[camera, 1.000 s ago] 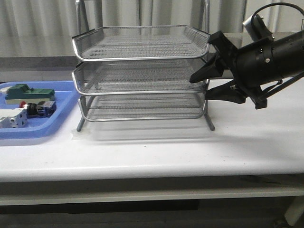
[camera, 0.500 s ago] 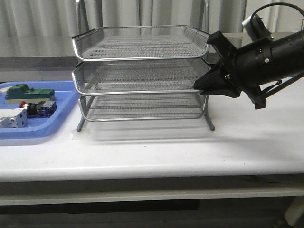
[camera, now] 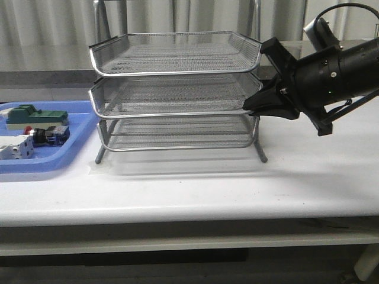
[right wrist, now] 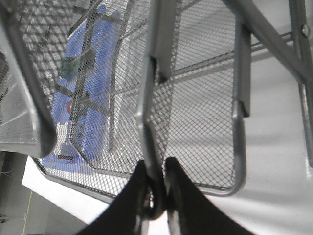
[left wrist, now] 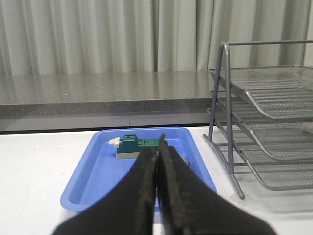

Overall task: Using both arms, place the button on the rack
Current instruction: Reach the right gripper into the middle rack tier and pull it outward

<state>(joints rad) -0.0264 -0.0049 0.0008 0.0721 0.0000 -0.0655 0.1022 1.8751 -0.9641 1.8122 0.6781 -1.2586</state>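
Right gripper (camera: 253, 106) clamped on the rack (camera: 174, 89) middle-tier rim. Button (camera: 40, 135) lying lengthwise in the blue tray (camera: 41, 161) on the desk, ahead of the left gripper (left wrist: 157, 161), jaws pressed together, empty, nearer.

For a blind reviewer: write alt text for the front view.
The right arm's black gripper is shut on the front rim of the middle tier of a three-tier silver wire-mesh rack on a white table. At far left, a red-headed push-button lies in a flat blue plastic tray.
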